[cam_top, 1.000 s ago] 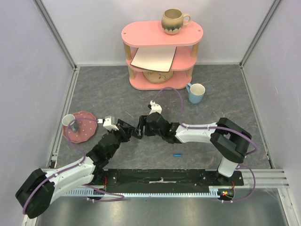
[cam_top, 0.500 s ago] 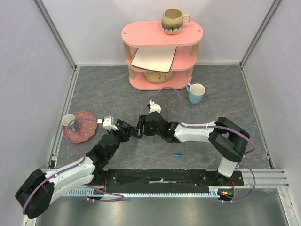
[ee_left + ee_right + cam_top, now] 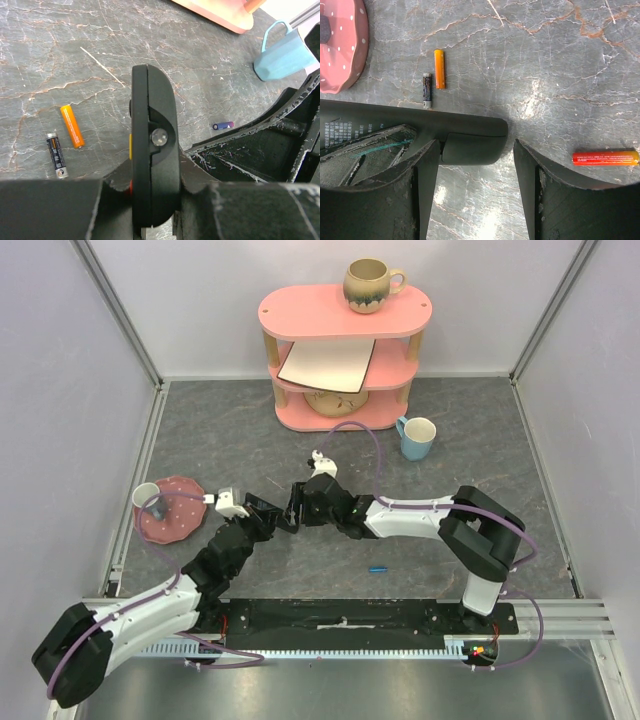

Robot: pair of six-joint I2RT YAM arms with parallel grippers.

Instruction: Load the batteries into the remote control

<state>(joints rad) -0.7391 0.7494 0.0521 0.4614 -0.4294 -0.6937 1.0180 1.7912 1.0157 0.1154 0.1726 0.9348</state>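
The black remote control (image 3: 150, 115) is held edge-on, with my left gripper (image 3: 155, 177) shut on its lower part. My right gripper (image 3: 476, 150) is open around the remote's rounded end (image 3: 470, 137). Its left finger is close against the remote and its right finger (image 3: 530, 165) stands apart from it. In the top view the two grippers meet at mid-table, left gripper (image 3: 266, 513) and right gripper (image 3: 296, 506). A dark battery (image 3: 56, 156) with a silver end lies on the grey tabletop beside an orange cell (image 3: 72, 126). The right wrist view shows the same dark battery (image 3: 427, 90) and orange cell (image 3: 439, 69).
A red-orange cell (image 3: 606, 158) lies right of my right fingers. A small blue cylinder (image 3: 377, 568) sits nearer the arm bases. A pink spotted plate (image 3: 170, 515) with a cup (image 3: 147, 495) is at the left. A blue mug (image 3: 416, 437) and a pink shelf (image 3: 342, 310) stand behind.
My right gripper has shifted left and slightly away from the arm bases, closer around the remote's end, and its jaws have narrowed a little. The left gripper keeps its hold on the remote.
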